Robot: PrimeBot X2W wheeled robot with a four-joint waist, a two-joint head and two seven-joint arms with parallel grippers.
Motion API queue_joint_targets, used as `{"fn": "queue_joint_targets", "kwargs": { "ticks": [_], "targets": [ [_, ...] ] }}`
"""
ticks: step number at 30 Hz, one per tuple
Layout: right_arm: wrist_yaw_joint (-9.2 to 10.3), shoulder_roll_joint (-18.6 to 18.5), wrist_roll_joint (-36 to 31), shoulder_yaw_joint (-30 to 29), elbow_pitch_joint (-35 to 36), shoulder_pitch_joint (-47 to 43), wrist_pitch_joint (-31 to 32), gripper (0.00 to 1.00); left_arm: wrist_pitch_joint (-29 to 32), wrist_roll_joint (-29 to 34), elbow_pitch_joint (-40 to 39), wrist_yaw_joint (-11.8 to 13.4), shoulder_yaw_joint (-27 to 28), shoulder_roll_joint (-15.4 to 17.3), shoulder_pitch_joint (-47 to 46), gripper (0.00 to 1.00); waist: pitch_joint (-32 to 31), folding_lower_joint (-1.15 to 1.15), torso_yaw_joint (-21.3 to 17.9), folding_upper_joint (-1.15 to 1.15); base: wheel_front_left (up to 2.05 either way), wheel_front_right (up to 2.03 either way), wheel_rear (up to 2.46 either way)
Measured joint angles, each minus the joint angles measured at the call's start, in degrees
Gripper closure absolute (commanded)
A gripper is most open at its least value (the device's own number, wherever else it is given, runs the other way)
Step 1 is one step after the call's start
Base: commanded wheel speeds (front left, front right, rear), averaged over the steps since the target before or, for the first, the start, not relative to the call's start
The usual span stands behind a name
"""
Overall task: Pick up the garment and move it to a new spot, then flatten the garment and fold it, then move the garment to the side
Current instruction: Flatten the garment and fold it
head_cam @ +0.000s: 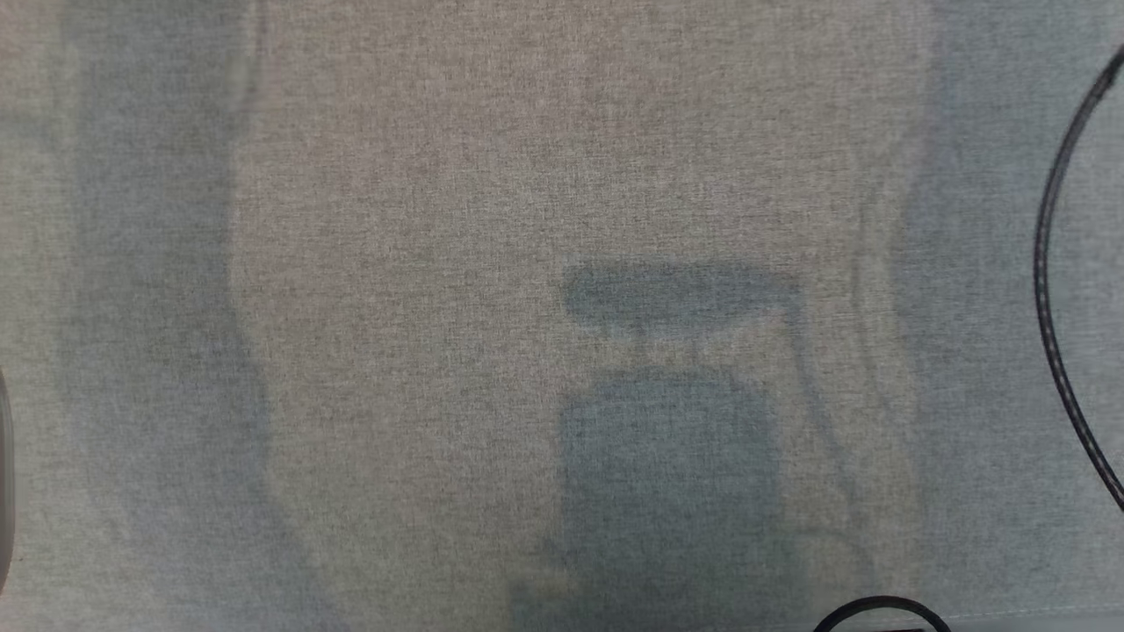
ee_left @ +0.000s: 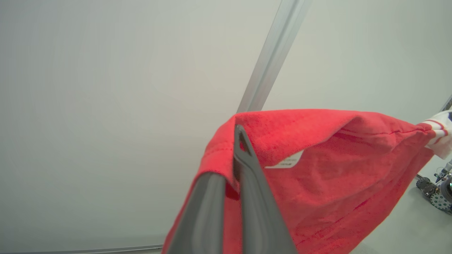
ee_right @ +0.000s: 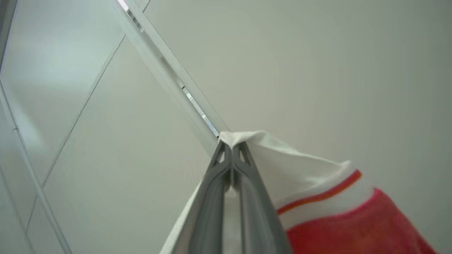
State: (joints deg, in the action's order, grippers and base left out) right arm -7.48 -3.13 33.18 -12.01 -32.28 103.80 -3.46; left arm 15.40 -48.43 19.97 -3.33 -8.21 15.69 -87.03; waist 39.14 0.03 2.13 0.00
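The left gripper (ee_left: 235,151) is clamped shut on a red fold of the garment (ee_left: 317,183). The right gripper (ee_right: 233,146), also closed, pinches the garment's white striped edge (ee_right: 317,194). Both point up toward a pale wall (ee_left: 106,106), probably so the cloth hangs spread between the 2 hands.

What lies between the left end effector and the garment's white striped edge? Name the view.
Red cloth of the garment, bearing a small white label, runs from the left end effector to that edge; the left wrist view shows it.
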Motion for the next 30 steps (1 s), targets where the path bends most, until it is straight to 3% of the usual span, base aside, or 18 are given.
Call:
{"fn": "queue_joint_targets", "kwargs": {
  "ticks": [3,6,10,18,24,30],
  "targets": [
    [0.0,0.37,4.52,6.43,-3.71,3.1,-5.13,1.0,-8.69,1.7,5.34,-2.81,-0.44,-0.65,-2.94,1.0,2.26,0.0,0.17,0.0,0.0,0.0,0.0],
    [-0.01,0.44,6.23,10.68,-2.27,-2.07,-5.97,1.0,-13.45,0.86,8.26,-3.97,-3.7,-1.02,-1.05,1.0,3.79,0.0,0.05,0.0,0.0,0.0,0.0],
    [0.0,-0.65,9.24,12.23,6.32,-24.01,-2.77,1.0,-13.95,-6.39,4.92,-4.14,-14.45,0.83,13.56,1.0,3.59,-0.01,-0.38,0.0,0.0,0.0,0.0],
    [-0.11,-8.73,20.12,13.12,32.15,-76.72,1.1,1.0,-16.53,-21.68,-3.91,-4.24,-20.7,12.57,44.91,1.0,-1.8,-0.04,-1.27,0.0,0.0,0.0,0.0],
    [-0.02,-12.9,27.06,13.48,40.16,-99.6,3.34,1.0,-17.37,-27.84,-11.76,-3.93,-21.81,17.0,64.27,1.0,-8.14,-0.04,-2.44,0.01,0.0,0.0,0.0],
    [-0.01,-15.81,31.9,11.88,44.08,-115.11,4.64,1.0,-21.03,-30.21,-21.84,1.38,-25.27,17.25,84.3,1.0,-14.46,-0.04,-3.55,0.0,0.0,0.0,0.0]
  ]
}}
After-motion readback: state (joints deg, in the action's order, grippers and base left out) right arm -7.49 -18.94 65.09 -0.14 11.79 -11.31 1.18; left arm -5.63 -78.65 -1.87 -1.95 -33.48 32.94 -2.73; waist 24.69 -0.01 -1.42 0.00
